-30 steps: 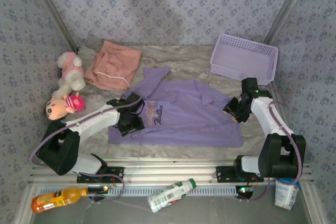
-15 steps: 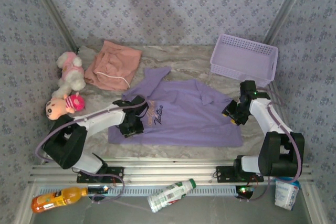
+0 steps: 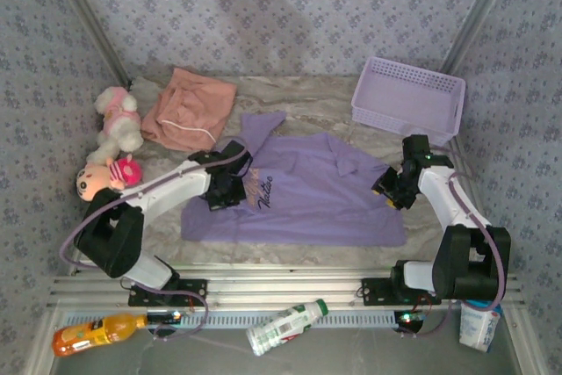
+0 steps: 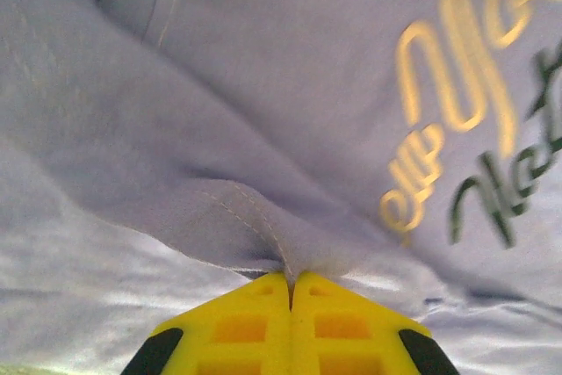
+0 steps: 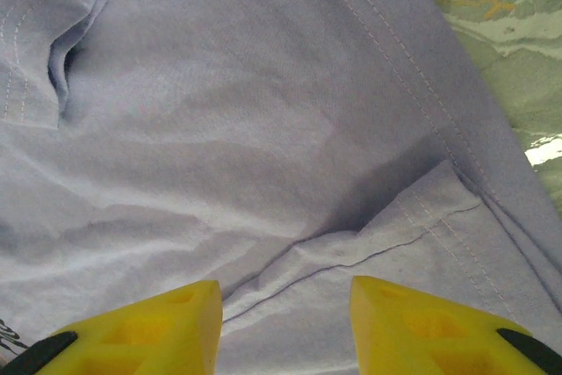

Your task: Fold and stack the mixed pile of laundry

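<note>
**LAUNDRY RIG, MID-FOLD.** At far left of the overhead frame, two plush toys (image 3: 114, 133) sit at the edge of the bench (image 3: 307, 94), clear of the work. Just right of them, upper left, the pink shorts (image 3: 189, 110) lie bunched w/ the drawstring showing. They are apart from the shirt and not yet stacked.

At centre, the lavender shirt (image 3: 307, 195) is spread flat, lettering up, w/ one sleeve reaching toward the shorts. The left tool (image 4: 290, 285) is clenched on a pinch of shirt cloth along a stitched edge beside the lettering. This is prob. a grip for lifting that side over into a fold.

Right of centre, the right tool (image 5: 285, 331) hangs over the shirt's right-hand part w/ fingers apart, grasping nothing. It is likely placed to take the opposite edge so both sides lift together.

At upper right, a mesh basket (image 3: 408, 98) stands just beyond the shirt and could crowd a wide sweep by the right arm. Along the bottom of the frame, an orange bottle (image 3: 92, 333), a white bottle (image 3: 285, 327) and a white container (image 3: 479, 322) lie below the bench, out of the way.
</note>
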